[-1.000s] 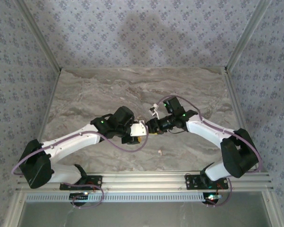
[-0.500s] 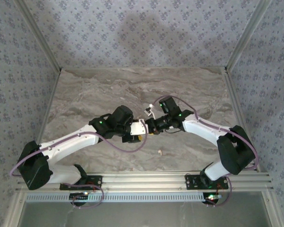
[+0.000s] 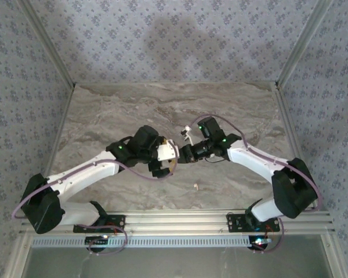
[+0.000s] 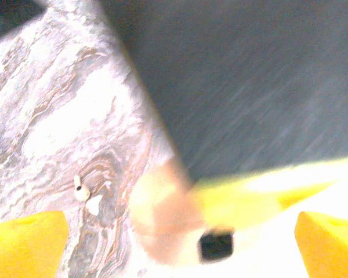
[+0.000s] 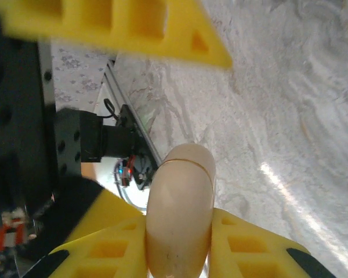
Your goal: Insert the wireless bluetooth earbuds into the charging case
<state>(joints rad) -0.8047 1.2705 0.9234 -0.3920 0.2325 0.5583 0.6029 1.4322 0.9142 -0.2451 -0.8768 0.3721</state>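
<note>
The charging case is a cream oval shell with a thin seam across it. My right gripper is shut on it, one yellow finger on each side. In the top view the two grippers meet above the table's middle, right gripper facing left gripper. My left gripper stands open, its yellow fingertips wide apart, with the blurred case just ahead of them. Two tiny whitish earbuds lie on the marble below; they show as a small pale speck, the earbuds, in the top view.
The marble tabletop is bare toward the back and the left. A metal rail with both arm bases runs along the near edge. Patterned walls enclose the table on three sides.
My left gripper has opened wide and let go of the case, drawing back a little. My right gripper has closed further on the case.
</note>
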